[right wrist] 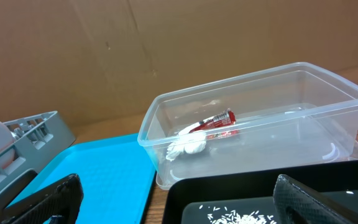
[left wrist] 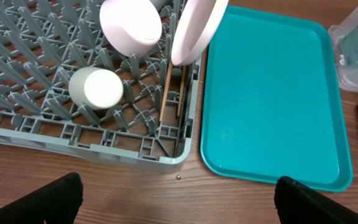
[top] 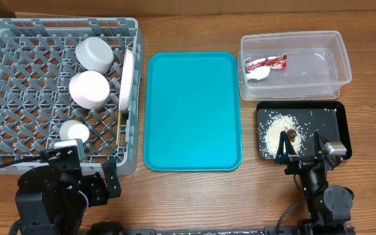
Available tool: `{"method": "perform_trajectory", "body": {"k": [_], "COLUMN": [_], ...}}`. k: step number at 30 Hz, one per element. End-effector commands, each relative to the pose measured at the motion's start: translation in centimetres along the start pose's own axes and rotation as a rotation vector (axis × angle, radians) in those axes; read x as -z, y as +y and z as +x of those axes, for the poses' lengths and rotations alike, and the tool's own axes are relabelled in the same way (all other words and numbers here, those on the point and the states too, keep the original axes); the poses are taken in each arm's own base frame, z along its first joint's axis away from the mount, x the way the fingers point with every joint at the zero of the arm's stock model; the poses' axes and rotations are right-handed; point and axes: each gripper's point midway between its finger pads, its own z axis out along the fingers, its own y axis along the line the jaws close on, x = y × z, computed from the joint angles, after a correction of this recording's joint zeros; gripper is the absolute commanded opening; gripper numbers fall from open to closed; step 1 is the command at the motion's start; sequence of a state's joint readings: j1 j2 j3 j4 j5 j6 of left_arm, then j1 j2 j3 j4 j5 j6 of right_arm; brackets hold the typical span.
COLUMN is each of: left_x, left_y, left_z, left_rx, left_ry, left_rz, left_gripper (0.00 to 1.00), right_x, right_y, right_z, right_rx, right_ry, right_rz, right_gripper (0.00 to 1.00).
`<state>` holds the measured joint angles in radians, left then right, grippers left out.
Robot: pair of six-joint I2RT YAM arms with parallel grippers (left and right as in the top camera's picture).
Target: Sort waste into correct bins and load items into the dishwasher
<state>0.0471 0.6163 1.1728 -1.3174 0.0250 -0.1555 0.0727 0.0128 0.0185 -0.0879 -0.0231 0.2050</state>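
Observation:
The grey dish rack (top: pixel 18 78) at the left holds a pale green-white bowl (top: pixel 100 53), a pale pink cup (top: pixel 89 88), a white plate (top: pixel 128 79) on edge and a small white cup (top: pixel 78 132). In the left wrist view the cups, plate (left wrist: pixel 194 28) and wooden chopsticks (left wrist: pixel 166 93) sit in the rack (left wrist: pixel 17 56). The clear tub (top: pixel 331 65) holds the red-and-white wrapper (top: pixel 266 62) and the tissue wad (top: pixel 258 74). The black tray (top: pixel 335 114) holds rice (top: pixel 276 127) and a brown lump (top: pixel 291 135). My left gripper (left wrist: pixel 179 205) is open and empty over the rack's front edge. My right gripper (right wrist: pixel 179 208) is open and empty.
A teal serving tray (top: pixel 191 111) lies between the rack and the bins. A tiny brown crumb (left wrist: pixel 178 177) lies on the wood by the rack's front corner. The right wrist view shows the tub (right wrist: pixel 328 118), wrapper (right wrist: pixel 219 120), tissue (right wrist: pixel 188 144) and black tray (right wrist: pixel 229 186).

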Motion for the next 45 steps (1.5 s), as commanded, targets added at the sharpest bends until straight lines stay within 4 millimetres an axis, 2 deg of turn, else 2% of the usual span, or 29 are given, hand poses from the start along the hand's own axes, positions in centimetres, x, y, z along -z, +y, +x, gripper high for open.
{"method": "perform_trajectory", "body": {"k": [1, 28, 33, 38, 45], "left_x": [0.0, 0.0, -0.1, -2.0, -6.3], "left_y": [0.1, 0.1, 0.6, 0.5, -0.3], "left_z": [0.0, 0.1, 0.3, 0.8, 2.0], "left_rx": [0.007, 0.007, 0.006, -0.005, -0.036], "left_ry": [-0.003, 0.001, -0.013, -0.084, -0.248], "left_rz": [-0.005, -0.005, -0.030, -0.011, 0.061], "left_gripper": [1.00, 1.00, 1.00, 1.00, 1.00], "right_x": [0.0, 0.0, 0.0, 0.0, 0.0], "right_y": [0.0, 0.0, 0.0, 0.0, 0.0], "right_z": [0.1, 0.1, 0.1, 0.1, 0.1], "right_rx": [0.003, 0.003, 0.003, 0.003, 0.004], "right_ry": [-0.005, -0.005, -0.005, -0.005, -0.005], "right_rz": [-0.005, -0.005, -0.005, -0.005, -0.005], "right_gripper": [1.00, 1.00, 1.00, 1.00, 1.00]}}
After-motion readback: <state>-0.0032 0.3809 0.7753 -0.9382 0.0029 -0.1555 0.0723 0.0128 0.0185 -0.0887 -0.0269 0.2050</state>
